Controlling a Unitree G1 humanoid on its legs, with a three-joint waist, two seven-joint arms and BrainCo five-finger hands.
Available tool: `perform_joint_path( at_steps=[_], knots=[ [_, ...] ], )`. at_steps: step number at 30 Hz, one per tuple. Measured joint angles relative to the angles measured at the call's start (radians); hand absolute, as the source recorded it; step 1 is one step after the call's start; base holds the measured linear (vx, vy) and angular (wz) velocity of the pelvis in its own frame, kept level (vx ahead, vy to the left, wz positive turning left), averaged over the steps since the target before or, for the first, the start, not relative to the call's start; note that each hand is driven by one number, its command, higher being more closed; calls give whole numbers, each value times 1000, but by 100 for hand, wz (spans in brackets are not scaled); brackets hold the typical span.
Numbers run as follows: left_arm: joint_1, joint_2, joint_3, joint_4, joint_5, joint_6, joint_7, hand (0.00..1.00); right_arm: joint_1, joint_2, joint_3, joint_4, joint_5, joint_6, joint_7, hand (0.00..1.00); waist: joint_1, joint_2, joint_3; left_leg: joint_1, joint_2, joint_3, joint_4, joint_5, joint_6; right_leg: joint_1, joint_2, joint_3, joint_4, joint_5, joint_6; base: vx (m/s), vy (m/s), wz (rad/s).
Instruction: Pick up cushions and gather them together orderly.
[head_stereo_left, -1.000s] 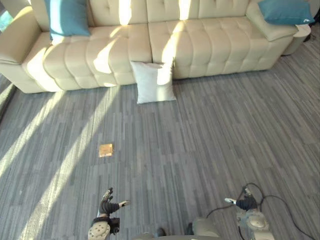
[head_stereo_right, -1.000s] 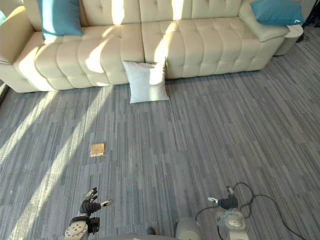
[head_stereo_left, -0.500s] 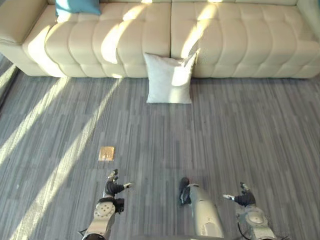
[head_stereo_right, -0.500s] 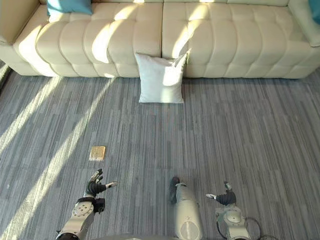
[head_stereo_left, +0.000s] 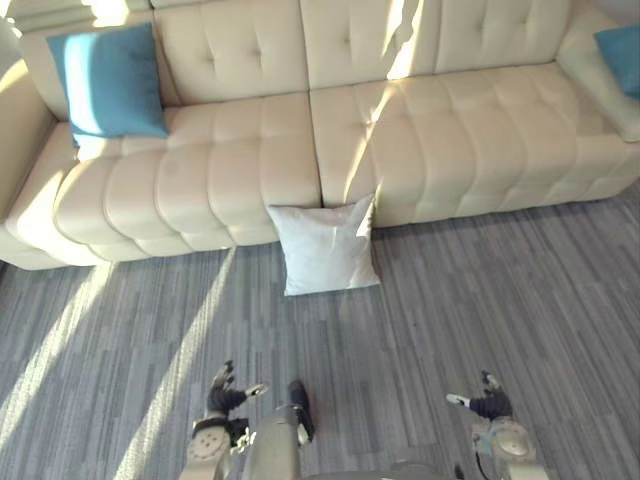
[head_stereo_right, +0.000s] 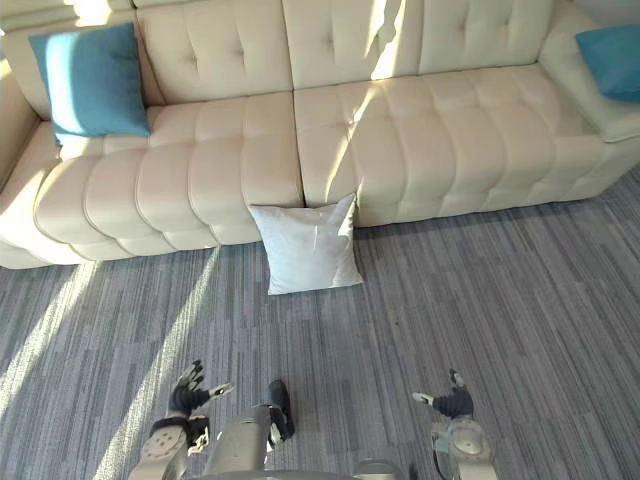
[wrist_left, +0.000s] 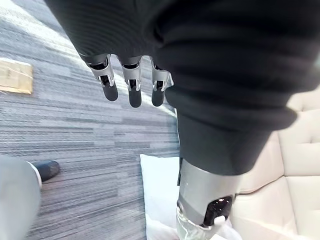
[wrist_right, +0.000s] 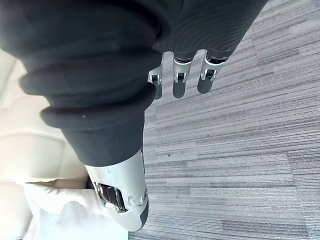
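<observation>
Empty hand (wrist_left: 132, 88), white cushion (wrist_left: 158, 186) on carpet (wrist_left: 75, 125)

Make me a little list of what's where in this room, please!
white cushion: on the floor, leaning against the sofa front
blue cushion: upright at the sofa's left end
second blue cushion: on the sofa's right armrest
left hand: open, holds nothing
right hand: open, holds nothing

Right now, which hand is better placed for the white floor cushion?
Left, marginally: the left hand sits nearer the white cushion than the right hand; both open, empty.
</observation>
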Motion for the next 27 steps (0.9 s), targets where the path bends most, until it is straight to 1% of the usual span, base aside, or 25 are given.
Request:
perform_joint_path(
  at_steps=[1,2,3,4,5,6,7,8,9,10,11,12,13,14,15,16,17,18,19,20,21,22,23,25,27],
  knots=[
    [0,3,-10,2,1,1,1,0,-10,3,8,12,0,1,2,0,0,8,4,89,-3,-6,-43,-14,-2,-61,10,1,99,-54,-78,538,32,20],
    [-2,7,-17,3,3,1,1,0,-12,-3,33,7,0,-3,3,0,-3,31,8,179,7,-17,-102,-14,-2,-103,37,-36,73,-104,-132,530,14,21],
    [-4,9,-23,4,4,1,1,0,-13,-6,38,7,0,-6,4,0,-8,45,10,213,20,-21,-123,-14,-3,-123,53,-62,26,-123,-161,525,-28,34],
    [-12,13,-31,4,8,1,0,0,-16,-6,41,6,0,-11,13,0,-13,64,9,255,47,-23,-140,-13,-3,-174,88,-113,-101,-142,-188,612,-107,44],
    [-17,17,-31,7,8,-1,-1,0,-17,-6,41,5,0,-11,18,0,-22,67,8,275,63,-26,-139,-14,-5,-222,116,-133,-264,-133,-185,602,-140,36],
    [-17,17,-31,7,8,-1,-1,0,-17,-6,41,5,0,-11,18,0,-22,67,8,275,63,-26,-139,-14,-5,-222,116,-133,-264,-133,-185,607,-154,65],
    [-18,50,-32,11,10,-3,-1,0,10,-7,40,-2,0,-11,17,0,-35,25,-12,303,41,-35,-132,-41,-94,-236,140,-101,-637,106,-199,414,-124,66],
    [-27,38,-29,38,12,-1,-1,0,20,-25,37,8,1,-9,17,0,-40,30,-7,333,55,-46,-122,-80,-138,-245,146,-87,-602,187,-229,583,-165,52],
    [-24,18,-30,64,20,6,-3,0,15,-40,28,10,1,-2,15,0,-27,61,-20,340,93,-44,-108,-75,-154,-249,174,-93,-556,140,-246,460,-160,0],
    [-24,14,-30,65,20,7,-3,0,14,-41,19,4,0,-3,16,0,-28,65,-21,341,101,-42,-104,-66,-164,-244,181,-93,-557,121,-249,521,-187,-21],
    [-29,7,-30,71,23,7,-3,0,13,-41,12,1,0,-5,16,0,-29,72,-21,338,113,-43,-85,-49,-186,-235,188,-101,-559,102,-254,396,-190,16],
    [-42,0,-29,80,32,8,-5,0,18,-38,-1,6,0,-2,17,0,-44,73,-20,312,128,-60,-18,-20,-222,-206,189,-119,-566,75,-254,369,-194,33],
    [-42,-6,-28,80,35,8,-5,0,24,-38,-4,9,0,2,17,0,-51,76,-17,294,144,-71,45,-5,-247,-176,192,-130,-582,66,-254,319,-162,40],
    [-38,-17,-28,80,38,8,-5,0,39,-40,-5,8,1,8,17,0,-48,76,-9,244,177,-79,220,21,-295,-103,203,-130,-627,54,-257,259,-101,9],
    [-27,-31,-28,79,38,8,-6,0,45,-37,-5,5,1,9,16,0,-36,75,-7,190,204,-70,358,-24,-272,-41,214,-129,-667,43,-273,244,-67,-9],
    [-20,-38,-28,78,38,7,-6,0,47,-34,-6,3,2,9,15,0,-31,77,-9,164,208,-60,384,-45,-241,-20,216,-127,-683,42,-274,188,-26,-28],
    [-15,-47,-29,78,38,7,-7,0,52,-30,-11,-3,2,8,15,0,-24,72,-15,120,198,-38,353,-67,-204,-4,217,-115,-706,42,-273,171,10,-50],
    [-8,-48,-29,78,37,7,-6,0,46,-27,-12,-18,2,8,16,0,-12,74,-16,89,165,-40,229,-73,-191,-6,218,-85,-711,43,-263,156,31,-62],
    [-4,-47,-29,79,37,8,-6,0,41,-24,-12,-23,2,7,16,0,-3,77,-17,81,149,-46,146,-68,-185,-11,220,-71,-711,46,-253,169,66,-78],
    [9,-46,-29,79,37,8,-5,0,37,-21,-12,-25,1,6,16,0,4,92,-18,79,128,-69,-12,-34,-178,-14,235,-43,-710,42,-241,186,107,-71],
    [19,-45,-30,79,37,8,-6,0,36,-21,-12,-22,1,7,16,0,8,106,-17,82,123,-78,-65,35,-121,-16,252,-22,-701,34,-230,239,142,-78],
    [31,-39,-29,83,37,8,-5,0,34,-11,-7,-27,1,9,17,0,5,101,-26,101,117,-62,-79,32,-120,-19,244,5,-696,25,-214,219,126,-50],
    [30,-38,-29,83,37,8,-5,0,36,-11,-7,-33,0,7,16,0,2,97,-27,102,110,-57,-96,30,-118,-24,238,8,-698,22,-209,163,88,-31],
    [10,-32,-31,83,38,7,-6,0,33,-11,-4,-32,0,7,15,0,0,76,-21,96,89,-24,-125,31,-117,-62,222,36,-683,14,-196,167,108,-30],
    [-14,-19,-39,83,40,7,-6,0,11,-11,2,-32,0,7,14,0,-3,69,-13,79,76,-3,-127,30,-113,-100,214,50,-654,4,-182,178,100,-30]
  ],
)
